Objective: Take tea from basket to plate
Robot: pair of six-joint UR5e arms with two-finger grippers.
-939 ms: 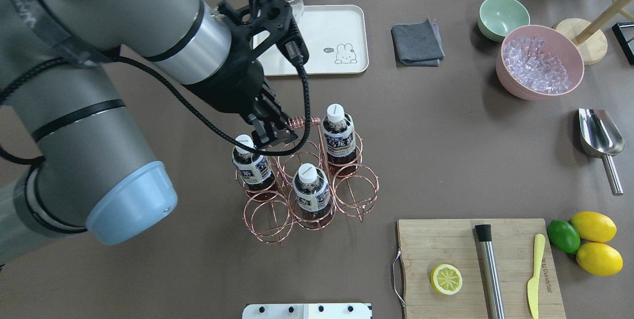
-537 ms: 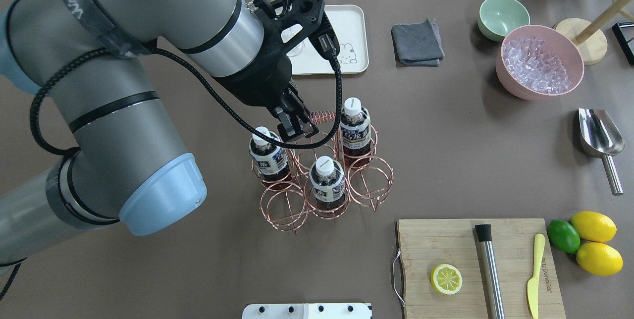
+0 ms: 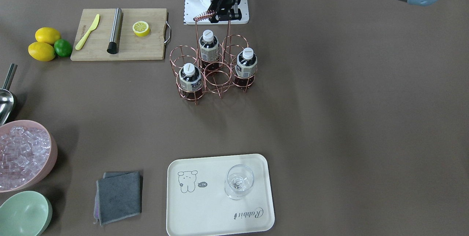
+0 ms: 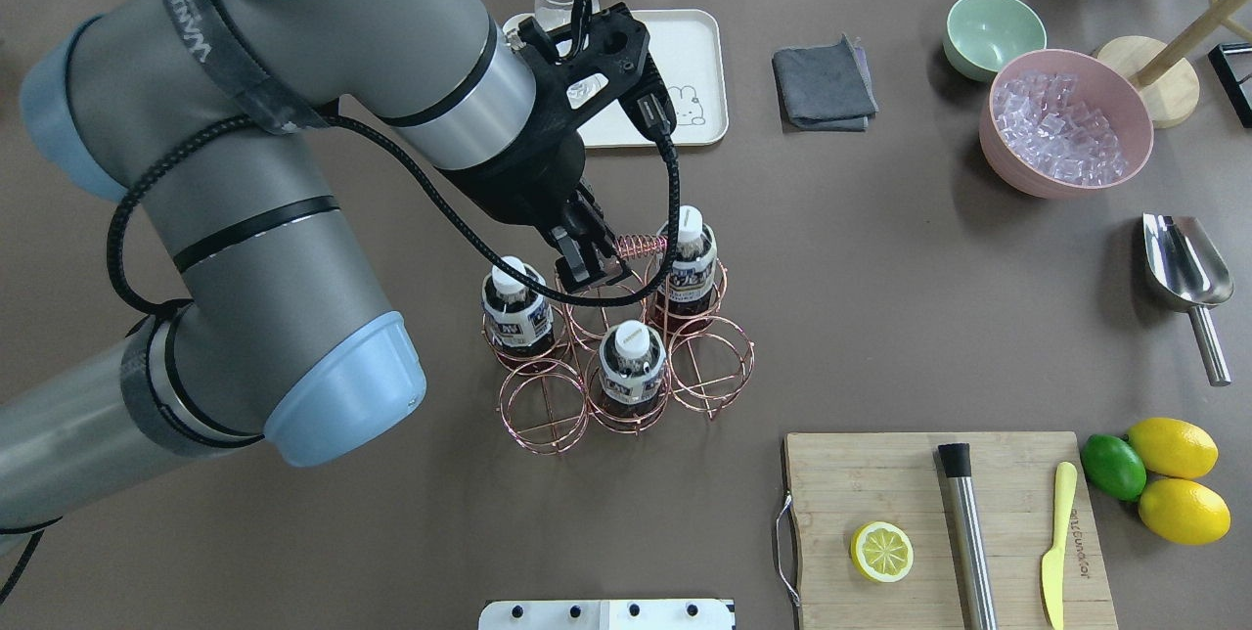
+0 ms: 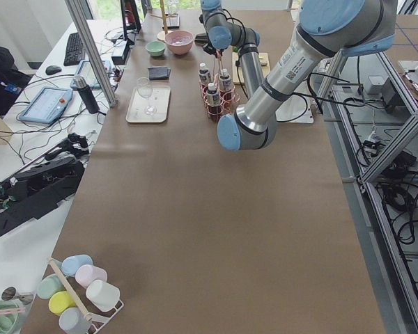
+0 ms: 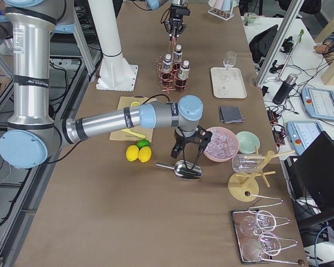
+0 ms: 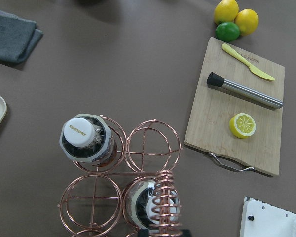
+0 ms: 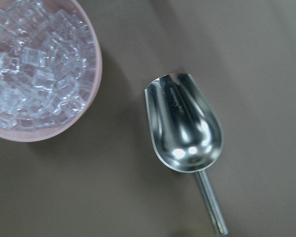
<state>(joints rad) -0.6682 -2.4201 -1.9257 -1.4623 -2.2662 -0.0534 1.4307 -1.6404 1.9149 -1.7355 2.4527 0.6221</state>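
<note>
a: what did the left gripper (image 4: 590,268) have?
b: its fingers were pinched narrow on the coiled grip of the handle (image 4: 641,245), the tall wire loop over the basket (image 4: 541,412). in the left wrist view the coil ran straight down to the bottom edge, where something black met it.
a: was the basket up off the table (image 4: 880,317)?
b: i couldn't tell. it stood upright, near the middle of the table.
a: and the tea (image 4: 631,368)?
b: all in the basket, three bottles alike, white caps up. seen from behind the robot, one stood in the middle ring of the near row, and the other two in the end rings of the far row.
a: where was the plate (image 4: 685,33)?
b: well apart from the basket, farther from the robot, and partly hidden by the left arm (image 4: 293,170) in the overhead view. a stemmed glass (image 3: 239,181) stood on it, at the end away from the drawing.
a: and the right gripper (image 6: 187,158)?
b: only the side view caught it, hanging over the metal scoop (image 8: 185,128), which lay beside the pink bowl (image 4: 1012,170) of ice. wide or narrow, i couldn't tell from there.
</note>
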